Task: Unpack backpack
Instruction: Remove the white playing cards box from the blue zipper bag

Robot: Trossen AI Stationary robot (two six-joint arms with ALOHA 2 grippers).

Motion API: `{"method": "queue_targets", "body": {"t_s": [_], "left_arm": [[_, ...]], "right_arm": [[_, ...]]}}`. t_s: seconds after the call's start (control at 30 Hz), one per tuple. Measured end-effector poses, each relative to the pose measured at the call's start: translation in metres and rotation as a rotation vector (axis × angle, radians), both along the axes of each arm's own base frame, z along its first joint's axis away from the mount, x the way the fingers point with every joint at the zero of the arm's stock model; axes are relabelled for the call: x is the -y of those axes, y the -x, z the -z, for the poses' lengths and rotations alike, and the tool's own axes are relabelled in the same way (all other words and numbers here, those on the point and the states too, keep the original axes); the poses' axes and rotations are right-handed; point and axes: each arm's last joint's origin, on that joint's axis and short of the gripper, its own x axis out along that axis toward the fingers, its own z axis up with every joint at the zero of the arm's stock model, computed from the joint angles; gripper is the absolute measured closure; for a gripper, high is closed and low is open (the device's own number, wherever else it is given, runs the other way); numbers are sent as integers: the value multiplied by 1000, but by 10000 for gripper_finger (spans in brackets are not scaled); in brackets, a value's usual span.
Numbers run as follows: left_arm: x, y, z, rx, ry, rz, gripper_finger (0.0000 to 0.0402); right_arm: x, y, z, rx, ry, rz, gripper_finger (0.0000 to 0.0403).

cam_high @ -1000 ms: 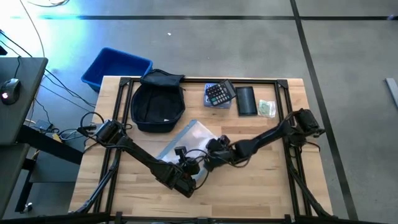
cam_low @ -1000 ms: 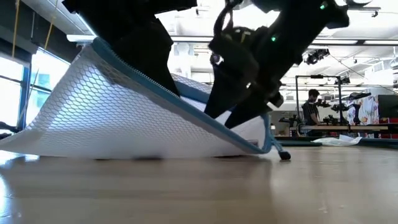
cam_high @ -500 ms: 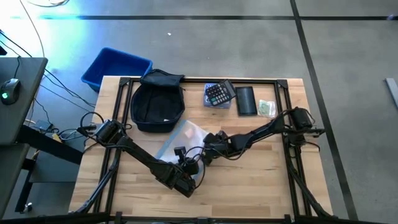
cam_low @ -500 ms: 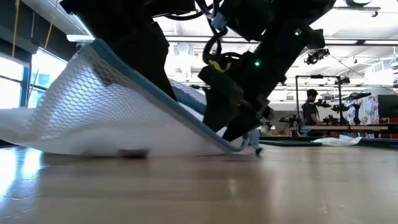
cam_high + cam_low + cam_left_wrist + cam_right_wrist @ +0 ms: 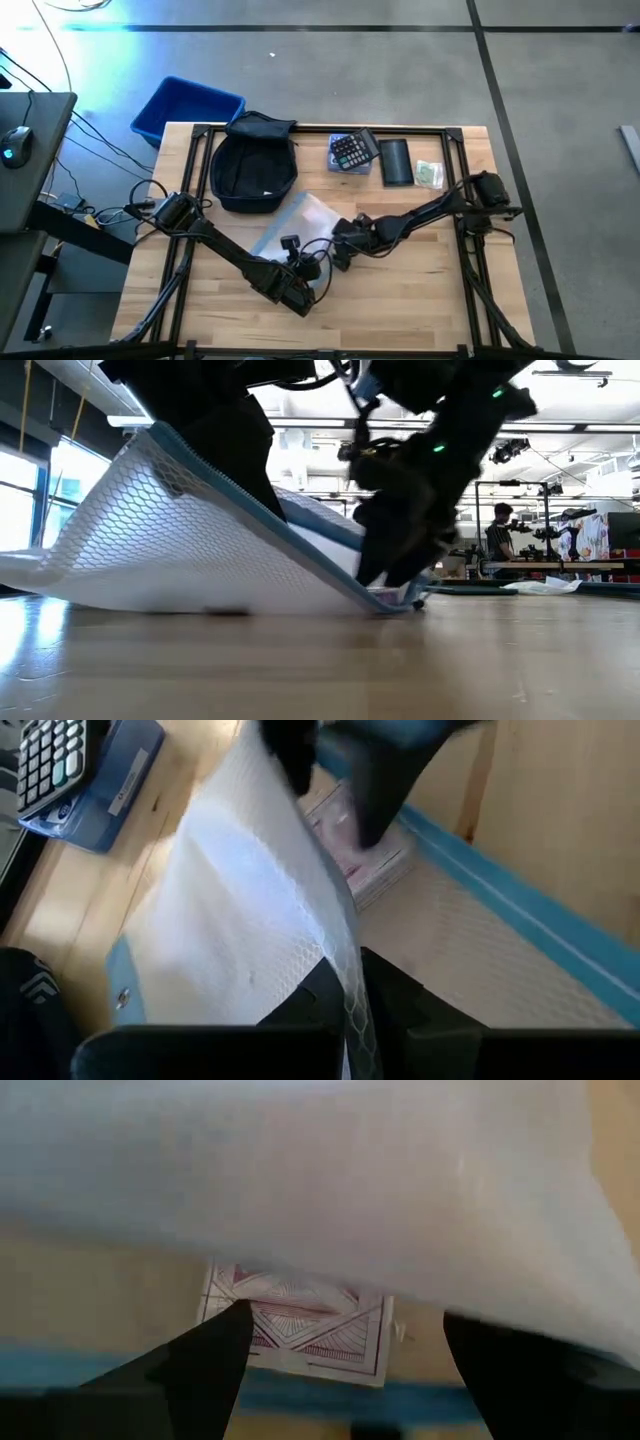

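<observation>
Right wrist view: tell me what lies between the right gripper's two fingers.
In the right wrist view, a patterned card pack lies inside the white mesh pouch, between the open right gripper fingers, untouched.

Right gripper moved deeper into the lifted mesh pouch

Over the last second the right gripper (image 5: pixel 341 258) has swung from beside the pouch's open edge to inside the white mesh pouch (image 5: pixel 190 540), its spread fingers (image 5: pixel 205 1365) now flanking a patterned card box (image 5: pixel 297 1325) lying just ahead of them. The pouch's blue-trimmed low corner (image 5: pixel 405 598) has slid along the table toward the left gripper (image 5: pixel 350 1010), and the zipper pull seen beyond it earlier still shows.
</observation>
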Motion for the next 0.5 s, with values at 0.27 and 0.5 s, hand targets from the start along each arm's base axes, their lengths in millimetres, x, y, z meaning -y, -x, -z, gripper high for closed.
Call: {"method": "queue_targets", "body": {"t_s": [0.27, 0.5], "left_arm": [[0, 0, 0, -1, 0, 0, 402], [0, 0, 0, -1, 0, 0, 402]], "right_arm": [[-21, 10, -15, 30, 20, -83, 87], [-30, 0, -23, 179, 83, -127, 87]]}}
